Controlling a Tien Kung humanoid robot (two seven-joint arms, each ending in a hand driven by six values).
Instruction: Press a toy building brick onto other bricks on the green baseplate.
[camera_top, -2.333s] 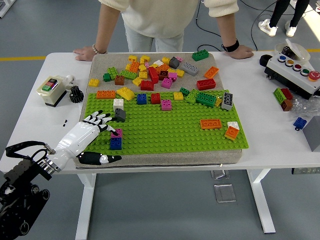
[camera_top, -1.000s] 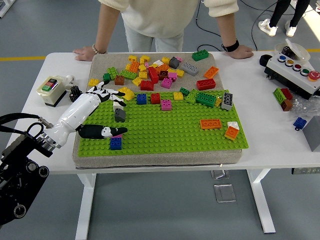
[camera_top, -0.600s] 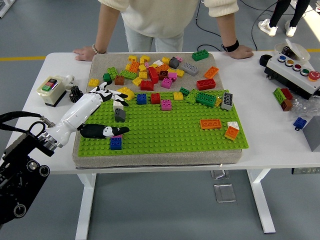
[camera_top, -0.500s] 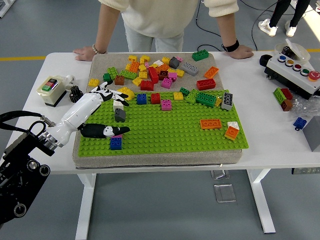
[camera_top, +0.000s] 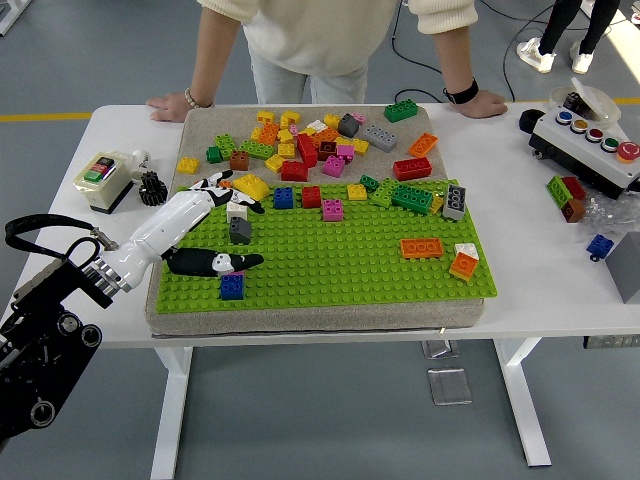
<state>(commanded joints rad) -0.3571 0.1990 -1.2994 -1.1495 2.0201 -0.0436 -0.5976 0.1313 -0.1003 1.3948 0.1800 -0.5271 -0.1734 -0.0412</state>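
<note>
Left hand (camera_top: 205, 222) spread, thumb hiding the magenta brick (camera_top: 237, 270).

A button box (camera_top: 583, 140) sits beside the person's hand (camera_top: 489, 103).

Loose bricks (camera_top: 310, 135) lie behind the baseplate (camera_top: 340, 265), on the table (camera_top: 540, 270)

A: Left arm pose?
B: In from lower left, white forearm angled up and right, left hand (camera_top: 205, 215) low and flat, fingers (camera_top: 240, 196) spread, thumb (camera_top: 215, 263) splayed toward the near edge. Holding nothing.
A: Right arm?
B: Not visible.
A: The person?
B: Both hands flat at the far edge.
</note>
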